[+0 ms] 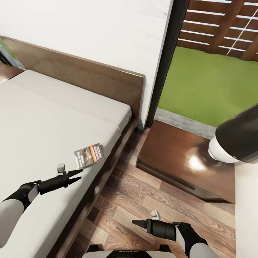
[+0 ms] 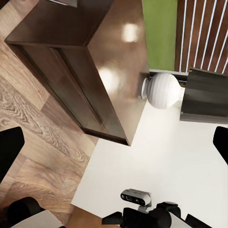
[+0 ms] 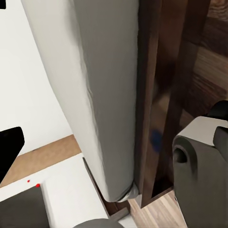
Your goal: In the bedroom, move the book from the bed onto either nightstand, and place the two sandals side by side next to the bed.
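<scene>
Book (image 1: 89, 155) lies near the bed (image 1: 43, 118) edge, untouched, as the left gripper (image 1: 76, 176), fingers spread, hovers just beside it. Right gripper (image 1: 138, 223), state unclear, waits over the floor. Next, likely: grasp, then carry to the nightstand (image 1: 186, 161).

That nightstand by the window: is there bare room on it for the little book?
Yes. The nightstand top is bare from its bed-side edge across to the lamp, which crowds the far corner. The book lies near the mattress edge, just ahead of the left pincer.
</scene>
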